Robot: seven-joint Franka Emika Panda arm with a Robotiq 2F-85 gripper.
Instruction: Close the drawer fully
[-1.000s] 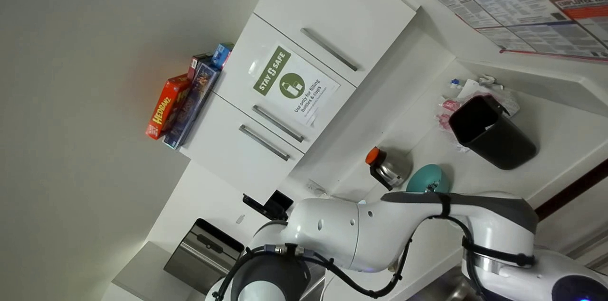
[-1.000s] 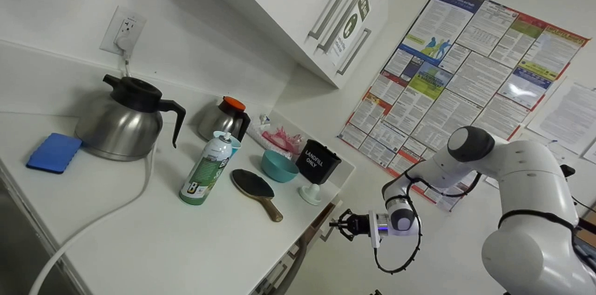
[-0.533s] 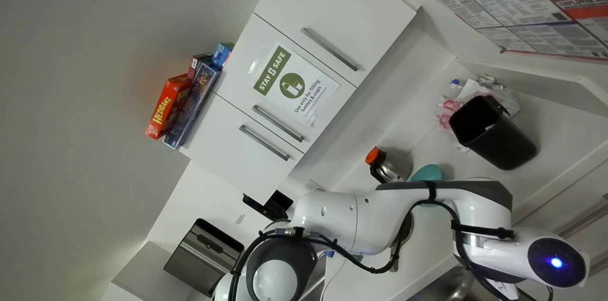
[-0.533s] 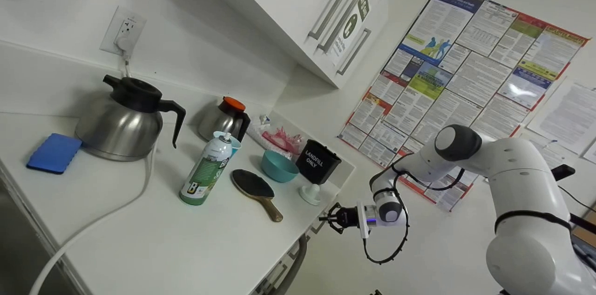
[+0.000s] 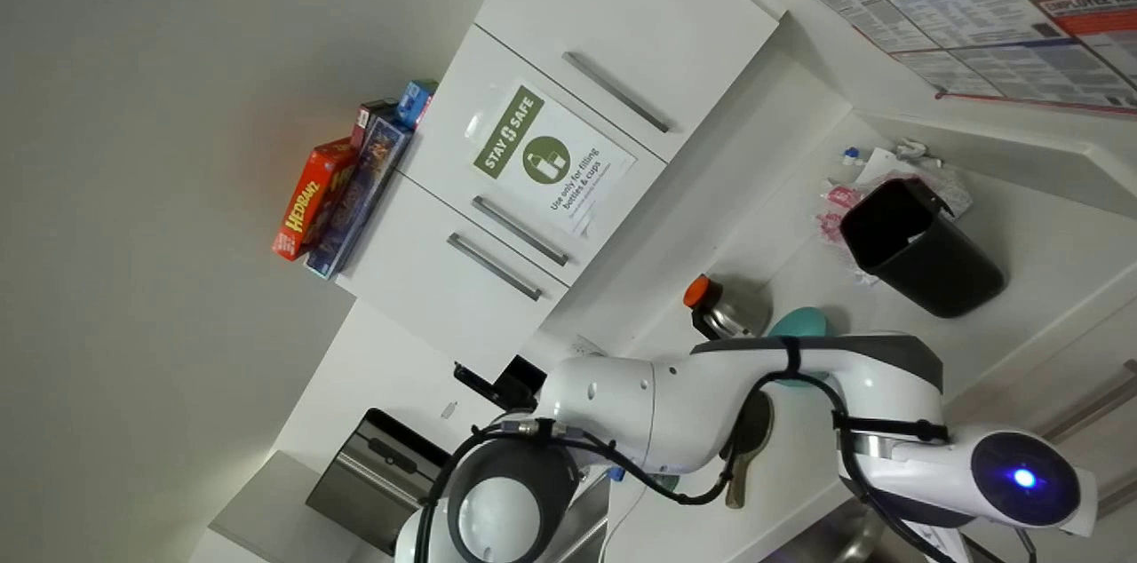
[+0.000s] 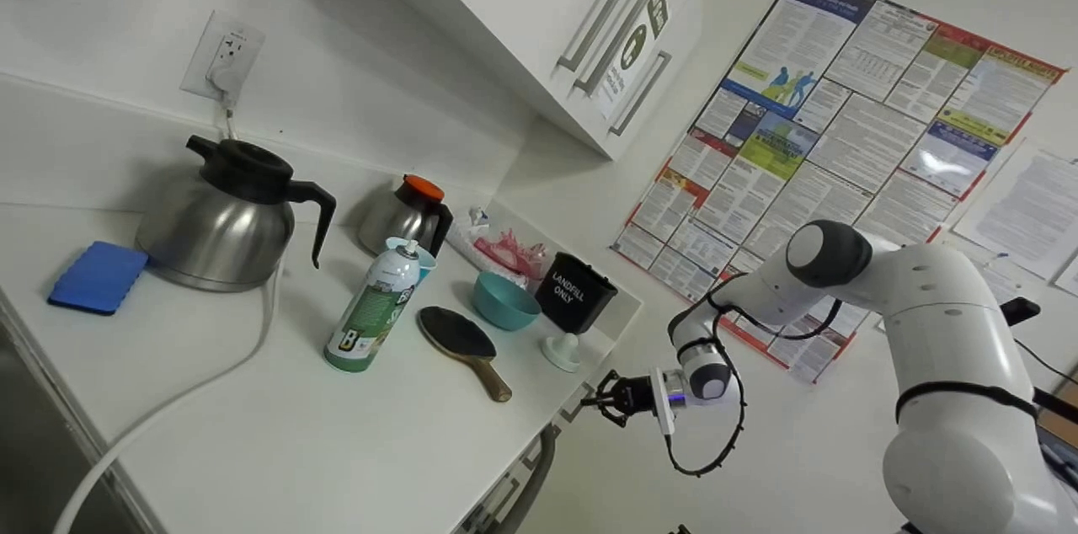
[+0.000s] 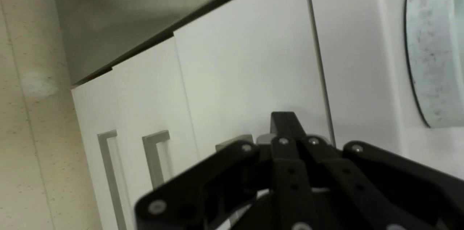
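Observation:
The top drawer's white front [image 7: 246,77] is in the wrist view, just under the countertop edge [image 7: 359,59]; it also shows in an exterior view [image 5: 1057,376]. Its front lies nearly level with the drawer below, and no drawer interior shows. Its grey bar handle [image 7: 232,141] is partly hidden by my gripper. My gripper [image 7: 288,123] is shut and empty, its fingertips at the drawer front beside the handle. I cannot tell whether they touch it. An exterior view shows the gripper [image 6: 587,402] at the counter's side; elsewhere the arm hides it.
Lower drawers [image 7: 156,106] with protruding handles and a steel appliance front [image 7: 119,16] adjoin. A white round base [image 6: 562,351], teal bowl [image 6: 505,301], black bin [image 6: 576,293], paddle [image 6: 459,336] and spray can [image 6: 373,311] stand or lie on the counter.
The drawer has moved inward; its open brown interior, seen one second ago, no longer shows. My gripper moved toward the cabinet with it, then shifted only slightly in the last half second.

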